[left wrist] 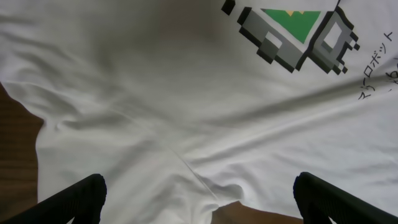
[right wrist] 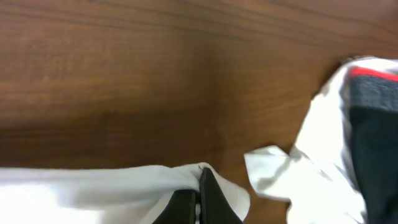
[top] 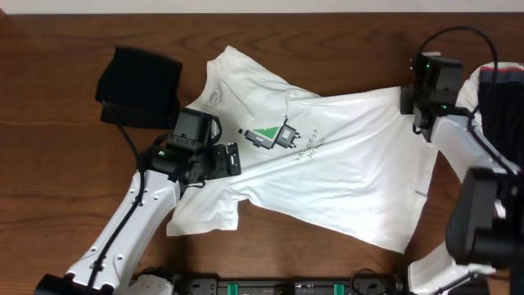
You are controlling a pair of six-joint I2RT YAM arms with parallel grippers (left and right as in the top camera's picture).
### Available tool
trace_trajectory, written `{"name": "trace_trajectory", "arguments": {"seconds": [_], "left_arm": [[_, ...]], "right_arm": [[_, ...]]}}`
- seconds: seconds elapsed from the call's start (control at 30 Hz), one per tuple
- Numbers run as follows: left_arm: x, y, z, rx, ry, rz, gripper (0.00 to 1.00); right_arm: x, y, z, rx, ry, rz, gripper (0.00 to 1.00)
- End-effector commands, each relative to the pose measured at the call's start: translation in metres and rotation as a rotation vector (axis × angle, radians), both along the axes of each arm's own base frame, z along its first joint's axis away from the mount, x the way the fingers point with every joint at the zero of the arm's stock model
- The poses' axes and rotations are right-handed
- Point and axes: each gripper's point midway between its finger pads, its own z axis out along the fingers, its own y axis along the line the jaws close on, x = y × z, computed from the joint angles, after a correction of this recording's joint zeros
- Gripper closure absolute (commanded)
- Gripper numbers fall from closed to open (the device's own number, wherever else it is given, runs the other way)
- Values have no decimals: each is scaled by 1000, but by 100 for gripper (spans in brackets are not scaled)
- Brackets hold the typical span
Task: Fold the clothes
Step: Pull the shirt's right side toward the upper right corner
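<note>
Nearest, the left gripper hovers over the shirt by its 8 o'clock sleeve, jaws wide and holding nothing. It probably should drop and pinch that sleeve edge before any lift. The shirt lies print up, rumpled and askew on the table. At 2 o'clock the right gripper is clamped on the hem corner; a gentle pull should flatten the creases. A black garment sits at 10, a white-and-dark one at 3.

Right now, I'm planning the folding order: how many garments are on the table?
3: white T-shirt spread in the centre, black garment at far left, white-and-dark garment at the right edge. Some may be hidden.
</note>
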Motion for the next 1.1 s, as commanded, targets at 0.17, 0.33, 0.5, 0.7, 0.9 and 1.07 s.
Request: {"name": "trace_trajectory", "arguments": {"seconds": [0.17, 0.33, 0.5, 0.7, 0.9, 1.07], "left_arm": [[-2, 0, 1, 1, -3, 7, 2], [-2, 0, 1, 1, -3, 7, 2], [-2, 0, 1, 1, -3, 7, 2], [-2, 0, 1, 1, -3, 7, 2], [-2, 0, 1, 1, -3, 7, 2], [-2, 0, 1, 1, -3, 7, 2]], "right_arm": [[25, -36, -41, -29, -47, -43, 99], [40, -48, -46, -29, -126, -53, 99], [58, -49, -32, -30, -219, -38, 85], [79, -50, -4, -21, -234, -24, 34], [67, -48, 44, 84, -90, -95, 5], [24, -31, 84, 240, 51, -141, 1]]}}
